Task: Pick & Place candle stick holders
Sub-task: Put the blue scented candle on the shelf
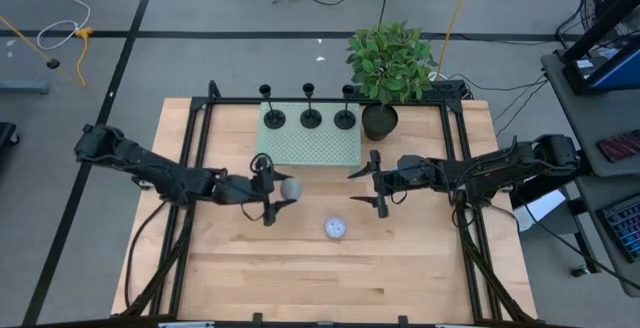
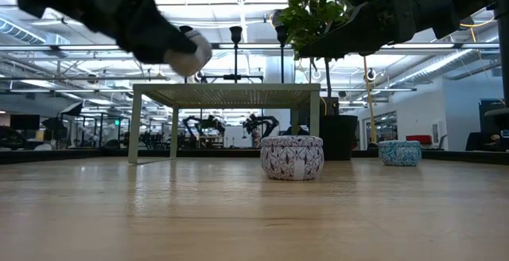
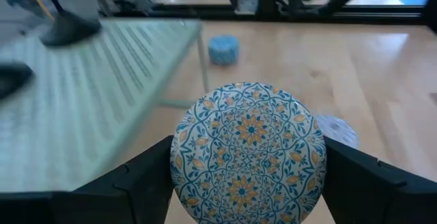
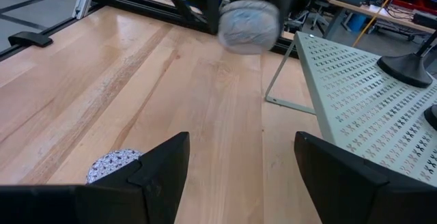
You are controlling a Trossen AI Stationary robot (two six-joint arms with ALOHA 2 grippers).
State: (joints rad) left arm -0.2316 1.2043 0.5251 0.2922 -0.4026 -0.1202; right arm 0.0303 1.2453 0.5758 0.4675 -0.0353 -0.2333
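Two end effectors were over the bench (image 1: 300,278), both just in front of the perforated green riser (image 1: 308,134). The left end effector (image 1: 272,196) was closed on a small round tin (image 3: 249,152), its fingers (image 3: 140,183) pressed against the tin's two sides, the patterned blue-and-orange lid facing the wrist camera; in the low view the tin hung in the air above the height of the riser's top, off its left front corner. The right end effector (image 1: 377,182) hovered off the riser's right front corner with its fingers spread wide and nothing between them. A second patterned tin (image 1: 335,229) sat on the bench further in front of the riser, between the two end effectors. All three candle stick holders (image 1: 310,118) stood upright in a row along the back edge of the riser's top. A potted plant (image 1: 388,68) stood just beside the riser's right rear corner.
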